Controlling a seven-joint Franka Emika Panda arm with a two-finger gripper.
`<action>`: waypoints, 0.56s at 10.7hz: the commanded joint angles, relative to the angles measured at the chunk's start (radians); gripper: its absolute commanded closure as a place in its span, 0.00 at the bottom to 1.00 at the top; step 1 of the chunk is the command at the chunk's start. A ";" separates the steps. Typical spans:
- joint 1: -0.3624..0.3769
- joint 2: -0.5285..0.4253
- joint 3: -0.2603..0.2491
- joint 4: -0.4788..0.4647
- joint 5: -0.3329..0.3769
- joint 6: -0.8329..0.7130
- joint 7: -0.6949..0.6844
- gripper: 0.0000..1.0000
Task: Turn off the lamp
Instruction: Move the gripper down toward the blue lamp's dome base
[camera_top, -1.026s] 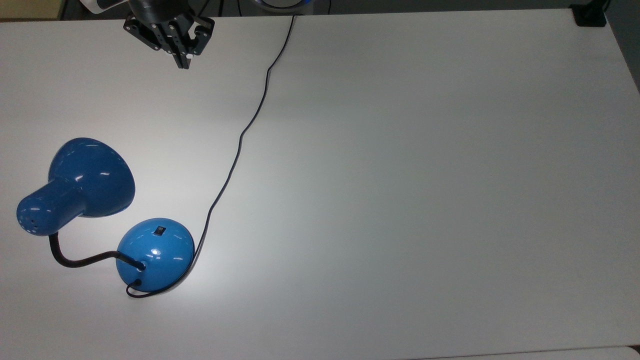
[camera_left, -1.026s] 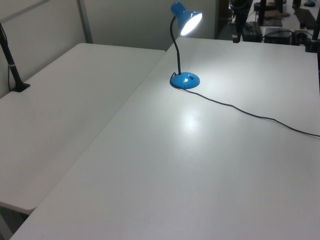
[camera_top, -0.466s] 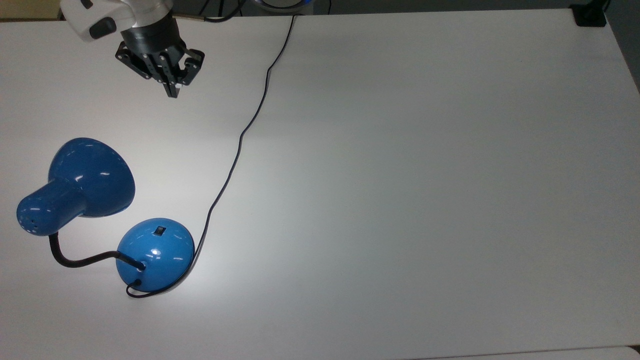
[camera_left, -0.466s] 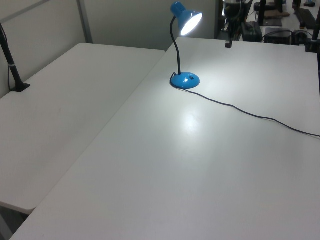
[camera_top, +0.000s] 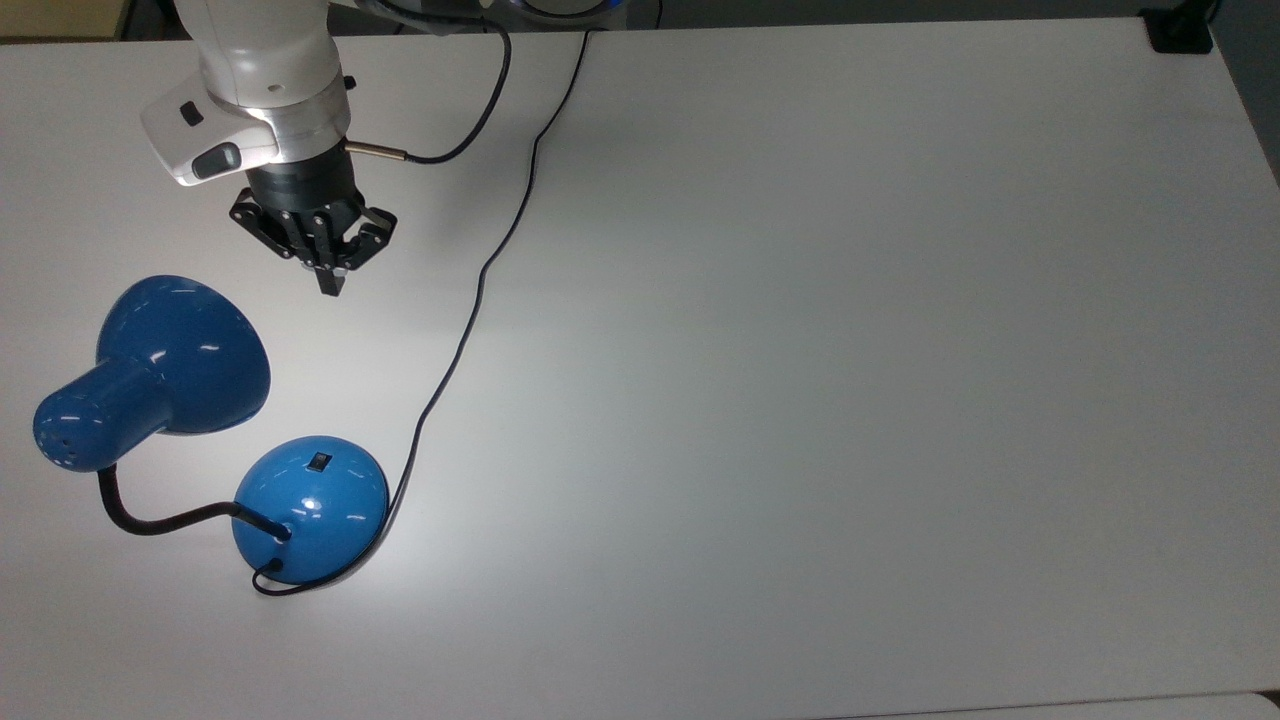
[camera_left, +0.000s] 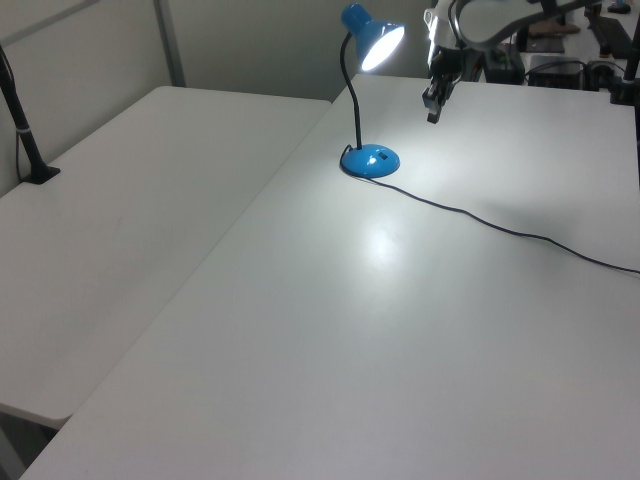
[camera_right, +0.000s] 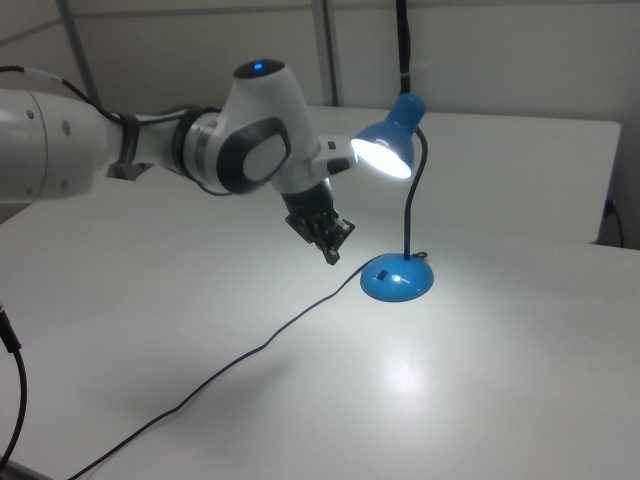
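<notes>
Overhead, gripper (camera_top: 329, 285) pinched together, lit lamp (camera_top: 310, 495) well apart below it.

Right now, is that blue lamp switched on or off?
On. The lamp's shade glows bright in the right view, and a pool of light lies on the table beside its base.

Overhead plus two opposing obliques

lamp (camera_top: 180, 370): glossy blue enamel-look shade and base (camera_top: 311, 508), sharp highlights | gooseneck (camera_top: 160, 520): matt black, ribbed | cord (camera_top: 480, 280): thin black, smooth | table (camera_top: 850, 350): smooth matt white | arm (camera_right: 250, 140): smooth white shell | gripper (camera_top: 329, 283): matt black
</notes>
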 joint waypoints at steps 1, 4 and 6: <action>0.005 0.017 -0.005 -0.101 -0.001 0.260 0.103 0.99; 0.004 0.109 -0.005 -0.090 0.001 0.368 0.131 0.99; 0.004 0.164 -0.005 -0.047 0.001 0.396 0.172 1.00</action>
